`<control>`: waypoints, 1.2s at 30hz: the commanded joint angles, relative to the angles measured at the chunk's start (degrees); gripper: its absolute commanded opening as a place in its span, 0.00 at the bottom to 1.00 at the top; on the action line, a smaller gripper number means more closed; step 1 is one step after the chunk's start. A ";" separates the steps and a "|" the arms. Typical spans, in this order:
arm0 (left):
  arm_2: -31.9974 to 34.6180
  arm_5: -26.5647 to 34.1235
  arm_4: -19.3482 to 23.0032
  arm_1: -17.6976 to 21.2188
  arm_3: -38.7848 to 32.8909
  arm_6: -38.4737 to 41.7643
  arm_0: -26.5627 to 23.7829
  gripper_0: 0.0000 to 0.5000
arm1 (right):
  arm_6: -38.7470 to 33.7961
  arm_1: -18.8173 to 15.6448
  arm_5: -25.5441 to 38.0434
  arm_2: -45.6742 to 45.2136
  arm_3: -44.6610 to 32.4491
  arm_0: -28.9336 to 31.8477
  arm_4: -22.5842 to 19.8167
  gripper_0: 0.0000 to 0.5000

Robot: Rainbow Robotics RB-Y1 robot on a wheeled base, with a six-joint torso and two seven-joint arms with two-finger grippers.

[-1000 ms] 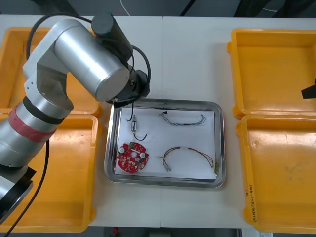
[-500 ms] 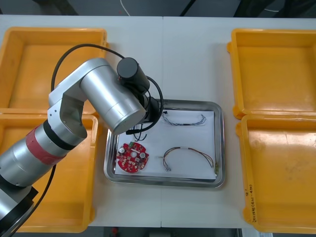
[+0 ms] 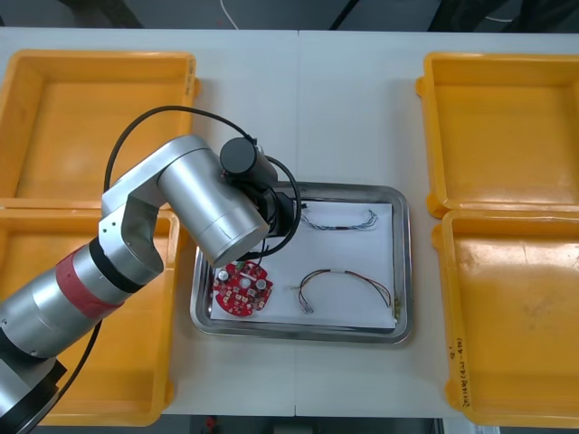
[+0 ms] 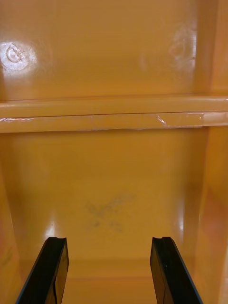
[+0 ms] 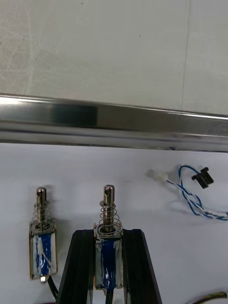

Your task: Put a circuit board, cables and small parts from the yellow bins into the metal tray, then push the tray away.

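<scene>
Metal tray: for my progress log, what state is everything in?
Left gripper: shut on small metal part, over metal tray.
Second small metal part: loose in tray.
Circuit board: flat in tray.
Blue-white cable: in tray.
Red-yellow cable: in tray.
Right gripper: open over yellow bin.

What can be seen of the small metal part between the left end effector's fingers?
The small metal part has a blue-wrapped body in a metal frame and a pin with a spring and holed tip. The left end effector is shut on it, over the white-floored tray, beside a twin part, pin toward the rim.
</scene>
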 commanded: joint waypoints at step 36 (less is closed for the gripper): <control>5.11 10.88 0.19 -0.29 -14.20 5.23 0.55 1.00 | -4.83 1.96 0.13 -0.93 -1.28 1.52 1.65 1.00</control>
